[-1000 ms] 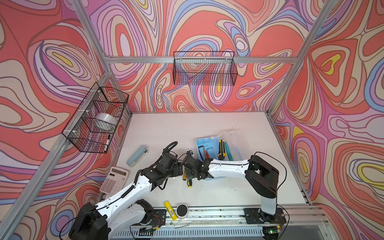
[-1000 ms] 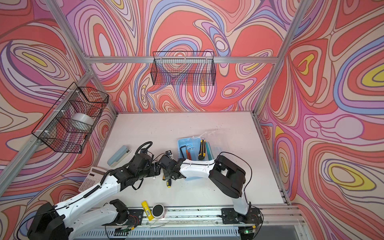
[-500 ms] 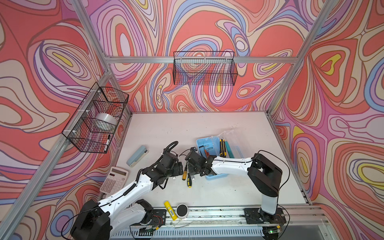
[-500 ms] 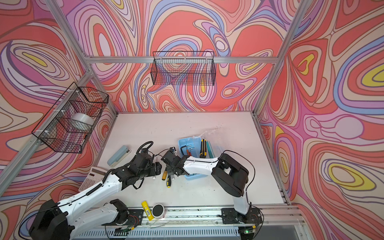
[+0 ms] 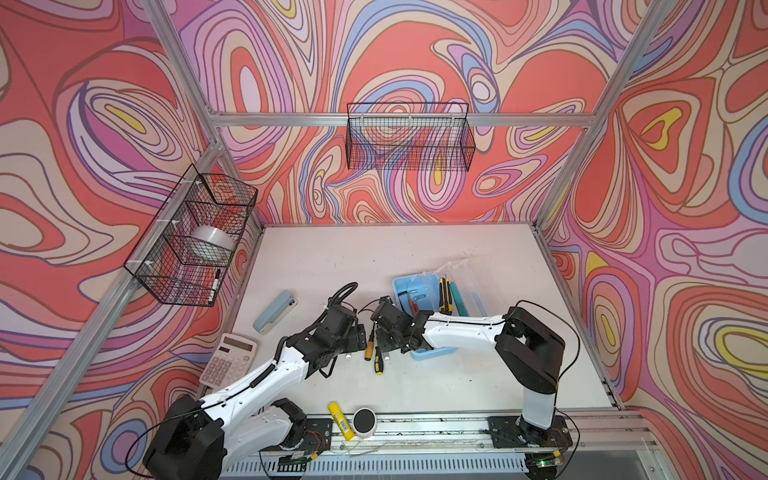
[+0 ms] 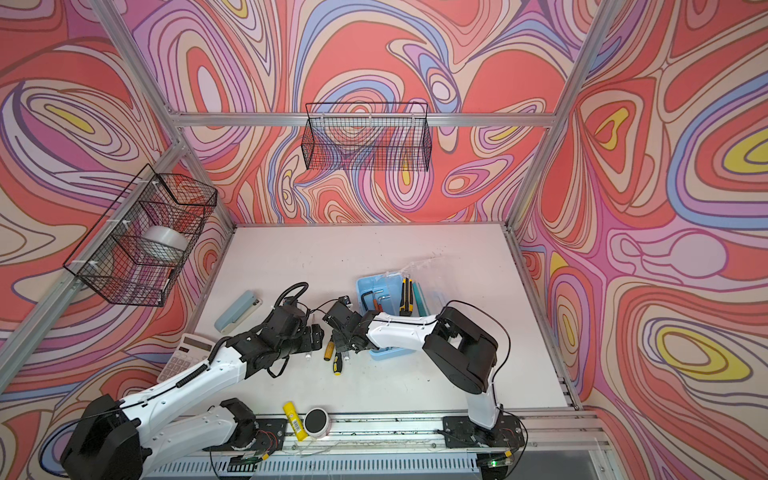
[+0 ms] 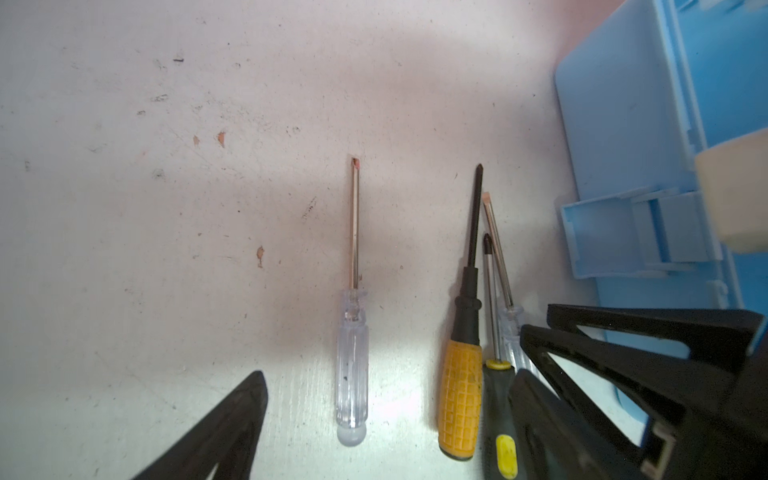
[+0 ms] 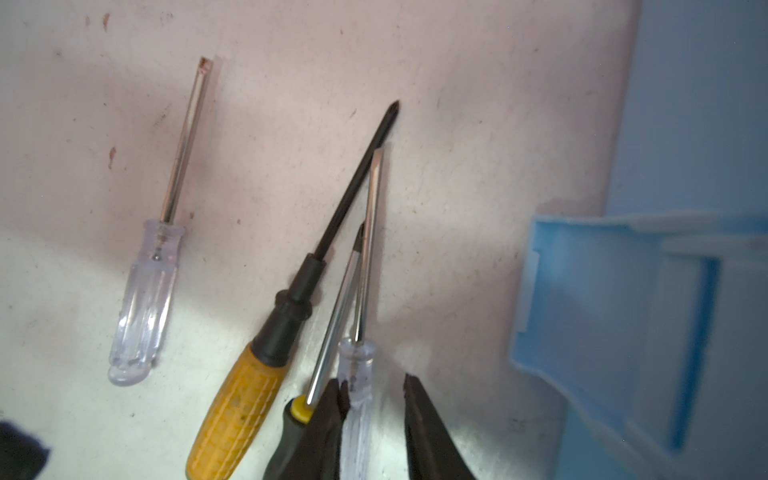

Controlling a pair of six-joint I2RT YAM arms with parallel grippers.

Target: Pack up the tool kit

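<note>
Now | screwdrivers (image 7: 459, 399): four | case (image 7: 615, 124): one | left tool (image 7: 386, 374) wide | right tool (image 8: 372, 380) narrow, straddling one clear handle (image 8: 357, 365)

between left gripper (image 7: 386, 374) jaws: lone clear screwdriver (image 7: 352, 353) lies flat, bare table (image 7: 166, 208) either side.
ahead of left gripper: bare table past the tips, free.
left gripper, case side: yellow-handled screwdriver (image 7: 460, 399), black-and-yellow screwdriver (image 7: 498, 415), second clear screwdriver (image 8: 357, 365) packed side by side, no way through.
between right gripper (image 8: 372, 392) jaws: second clear handle; one finger (image 8: 328, 415) against it, gap at other.
right gripper, far side: case (image 8: 602, 311) wall and latch near, narrow bare strip between.
</note>
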